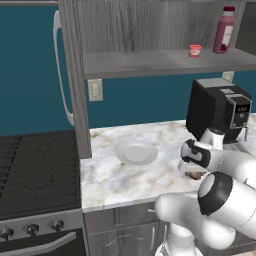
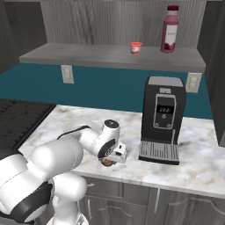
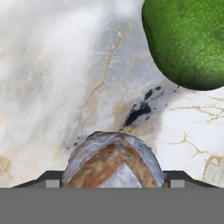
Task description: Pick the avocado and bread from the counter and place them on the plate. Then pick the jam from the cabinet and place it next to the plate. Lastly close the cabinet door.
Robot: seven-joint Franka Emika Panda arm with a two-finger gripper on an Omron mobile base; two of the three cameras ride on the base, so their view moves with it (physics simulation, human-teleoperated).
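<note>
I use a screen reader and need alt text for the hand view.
The gripper is closed on the brown bread at the bottom of the picture, low over the marbled counter. The green avocado lies on the counter at the upper right, apart from the bread.

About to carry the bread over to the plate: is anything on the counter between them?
Nothing visible does. The gripper is down on the bread, jaws closed around it. Between it and the plate the left base view shows bare counter. The avocado lies just beyond the bread; I cannot tell whether on the plate's side.
</note>
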